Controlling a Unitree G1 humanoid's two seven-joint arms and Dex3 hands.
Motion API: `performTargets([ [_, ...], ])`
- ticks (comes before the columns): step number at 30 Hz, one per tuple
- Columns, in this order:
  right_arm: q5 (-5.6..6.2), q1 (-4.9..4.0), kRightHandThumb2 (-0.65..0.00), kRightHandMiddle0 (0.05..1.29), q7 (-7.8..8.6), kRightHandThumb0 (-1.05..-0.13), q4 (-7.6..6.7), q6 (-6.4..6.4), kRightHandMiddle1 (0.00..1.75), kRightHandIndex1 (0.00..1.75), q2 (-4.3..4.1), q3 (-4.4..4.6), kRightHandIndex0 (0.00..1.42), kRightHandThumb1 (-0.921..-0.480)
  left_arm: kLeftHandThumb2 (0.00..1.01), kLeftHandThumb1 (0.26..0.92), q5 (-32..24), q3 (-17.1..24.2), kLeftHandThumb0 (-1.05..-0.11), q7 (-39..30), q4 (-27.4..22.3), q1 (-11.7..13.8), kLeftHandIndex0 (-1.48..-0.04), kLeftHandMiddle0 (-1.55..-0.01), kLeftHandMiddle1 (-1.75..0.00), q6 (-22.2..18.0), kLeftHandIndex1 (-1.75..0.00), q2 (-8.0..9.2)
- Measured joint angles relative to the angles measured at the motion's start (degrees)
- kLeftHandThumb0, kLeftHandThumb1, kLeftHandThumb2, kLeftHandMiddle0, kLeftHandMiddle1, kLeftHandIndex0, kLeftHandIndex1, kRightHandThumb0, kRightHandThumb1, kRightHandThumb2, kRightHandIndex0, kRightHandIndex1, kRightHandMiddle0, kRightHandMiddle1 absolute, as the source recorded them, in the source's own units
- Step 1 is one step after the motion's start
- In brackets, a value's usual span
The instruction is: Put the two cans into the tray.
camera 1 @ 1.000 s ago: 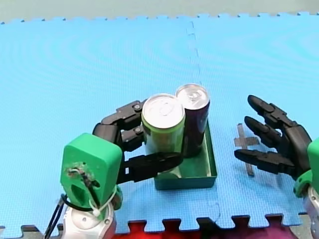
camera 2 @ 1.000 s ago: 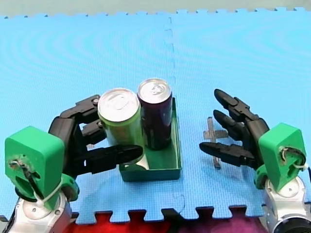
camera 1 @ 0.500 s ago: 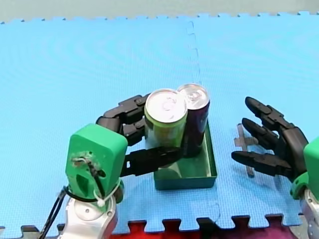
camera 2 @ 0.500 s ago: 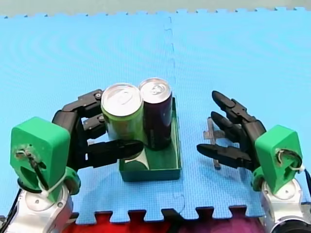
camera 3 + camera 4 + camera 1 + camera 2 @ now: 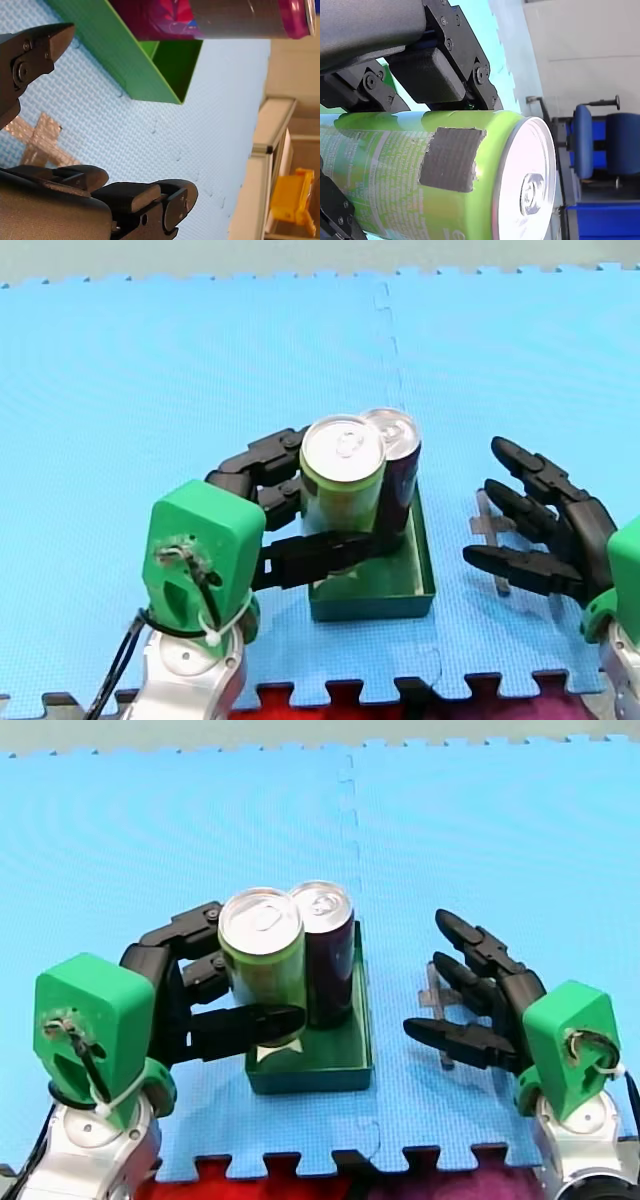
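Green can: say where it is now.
Head views: the left hand holds the green can at the tray's left edge, beside the purple can standing inside.

- The green can point(image 5: 265, 975), gripped by the left robot hand point(image 5: 175, 1000), covers the near side of the purple can point(image 5: 335, 970) and part of the floor of the tray point(image 5: 310, 1078). Its base is hidden behind the thumb, so whether it touches the tray cannot be told.
- The left robot hand's palm is hidden behind its green wrist housing.
- The right robot hand point(image 5: 480, 1005) covers part of the silver tape cross point(image 5: 482, 520) on the foam mat.
- In the first wrist view, the picture's edge cuts off the purple can, and the tray wall hides its base.
- In the second wrist view, the edge cuts off the green can's body, and its lettering is too small to read.
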Motion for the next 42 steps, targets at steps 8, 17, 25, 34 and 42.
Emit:
performTargets([
  [8, 0.01, 0.16, -0.001, 0.37, -0.01, -0.745, -0.21, 0.14, 0.00, 0.00, 0.07, -0.01, 0.40, -0.674, 0.00, 0.741, -0.69, -0.05, -0.380, -0.72, 0.23, -0.04, -1.29, -1.39, 0.00, -0.73, 0.00, -0.37],
  [17, 0.15, 0.42, -0.002, 0.37, 0.16, -0.756, -0.60, 0.12, 0.00, 0.00, 0.09, -0.09, 0.40, -0.679, 0.00, 0.741, -0.63, -0.48, -0.375, -0.66, -0.21, 0.34, -1.29, -1.40, -0.01, -0.73, 0.00, -0.70],
  [25, 0.25, 0.69, 0.000, 0.37, 0.26, -0.754, -0.90, -0.03, 0.00, 0.00, -0.11, -0.14, 0.41, -0.677, 0.00, 0.737, -0.08, -1.00, -0.376, 0.09, -0.60, 0.98, -1.29, -1.41, 0.00, -0.30, 0.00, -0.82],
  [34, 0.13, 0.74, 0.000, 0.37, -0.27, -0.755, -1.11, -0.70, 0.00, 0.00, -0.38, -0.05, 0.41, -0.676, 0.00, 0.731, 0.19, -0.98, -0.383, 0.20, -0.61, 2.01, -1.29, -1.41, 0.00, -0.02, 0.00, -0.54],
  [42, 0.14, 0.74, -0.001, 0.37, -0.19, -0.764, -1.35, -1.26, 0.00, 0.00, -0.49, -0.06, 0.41, -0.679, 0.00, 0.729, 0.20, -0.44, -0.383, 0.26, -0.60, 1.99, -1.30, -1.40, 0.00, 0.63, 0.00, -0.15],
])
